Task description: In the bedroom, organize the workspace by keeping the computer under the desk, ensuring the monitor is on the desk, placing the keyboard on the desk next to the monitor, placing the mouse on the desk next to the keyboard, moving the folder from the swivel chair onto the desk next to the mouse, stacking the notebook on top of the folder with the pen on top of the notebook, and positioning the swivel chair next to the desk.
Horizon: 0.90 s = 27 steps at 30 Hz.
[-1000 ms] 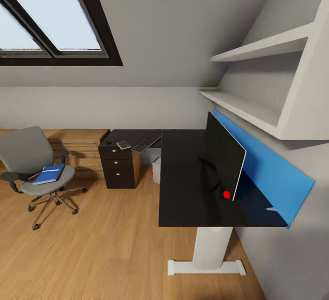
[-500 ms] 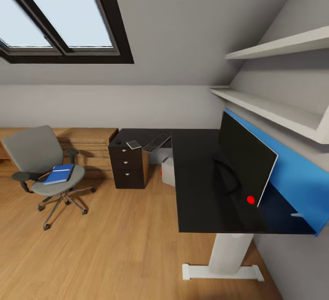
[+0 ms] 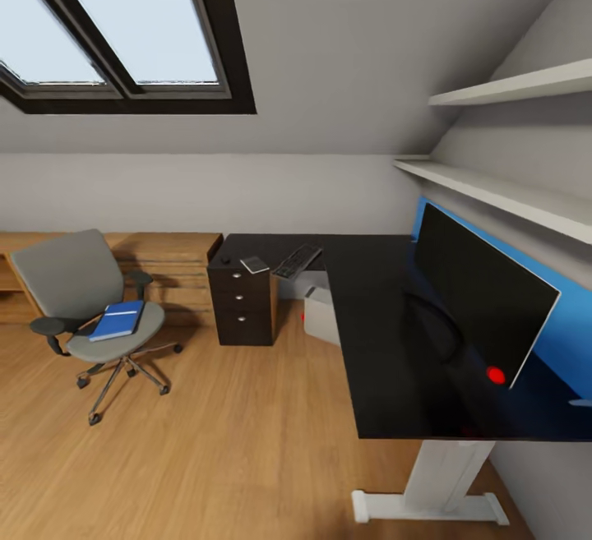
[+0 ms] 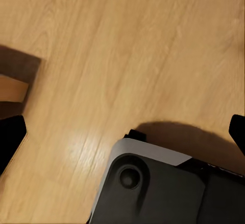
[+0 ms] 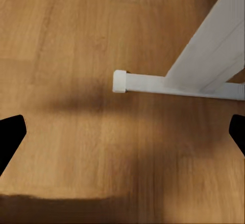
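The grey swivel chair stands on the floor at left, apart from the desk. The blue folder lies on its seat. A thin pale line crosses the folder's far end, too small to name. The black monitor stands on the desk's near wing by the blue back panel. On the far wing lie the keyboard, the grey notebook and the small dark mouse. The pale computer sits under the desk. My left gripper and right gripper are open over the floor, holding nothing.
A light-wood dresser runs along the back wall behind the chair. White shelves hang above the desk. The desk's white foot lies on the floor near my right gripper. My own base is below the left gripper.
The whole picture has slid to the right and the monitor looms larger, so the camera has moved. Chair, folder and desk items keep their places.
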Available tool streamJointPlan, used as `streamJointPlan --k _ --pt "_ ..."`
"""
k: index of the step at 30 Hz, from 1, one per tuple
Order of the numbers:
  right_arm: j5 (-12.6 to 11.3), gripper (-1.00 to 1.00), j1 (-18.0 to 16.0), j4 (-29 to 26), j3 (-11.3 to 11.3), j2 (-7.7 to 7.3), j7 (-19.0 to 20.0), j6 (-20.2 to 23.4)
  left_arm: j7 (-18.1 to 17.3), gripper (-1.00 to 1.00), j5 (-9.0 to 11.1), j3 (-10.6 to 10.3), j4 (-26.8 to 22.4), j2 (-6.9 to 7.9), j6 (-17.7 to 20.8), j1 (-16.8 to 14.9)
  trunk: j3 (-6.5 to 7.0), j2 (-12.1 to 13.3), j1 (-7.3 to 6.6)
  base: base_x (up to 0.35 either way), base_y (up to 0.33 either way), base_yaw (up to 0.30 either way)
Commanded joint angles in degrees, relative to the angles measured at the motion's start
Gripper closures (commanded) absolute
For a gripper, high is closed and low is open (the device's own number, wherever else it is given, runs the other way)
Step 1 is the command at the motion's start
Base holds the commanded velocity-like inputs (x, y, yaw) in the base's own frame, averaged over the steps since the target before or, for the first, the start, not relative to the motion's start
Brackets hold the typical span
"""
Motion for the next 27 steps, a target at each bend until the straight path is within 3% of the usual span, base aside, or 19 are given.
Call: streamJointPlan --k 1,10,27 --pt "0.11 -1.0 -0.05 0.03 0.34 -0.03 -0.55 -0.06 0.39 -1.0 0.61 -0.41 -0.06 0.06 -0.26 -0.02 -0.11 -0.11 0.05 0.182 0.279 0.0" --pt "0.22 -1.0 -0.05 0.41 0.3 1.29 -0.55 -0.06 0.39 -1.0 0.61 -0.49 -0.06 -0.03 -0.26 -0.01 -0.11 -0.11 0.05 0.212 0.268 0.0" --pt "0.96 -1.0 -0.05 1.39 0.28 1.45 -0.55 -0.08 0.39 -1.0 0.61 -0.5 -0.06 -0.03 -0.26 -0.02 -0.11 -0.11 0.05 0.25 0.255 0.0"
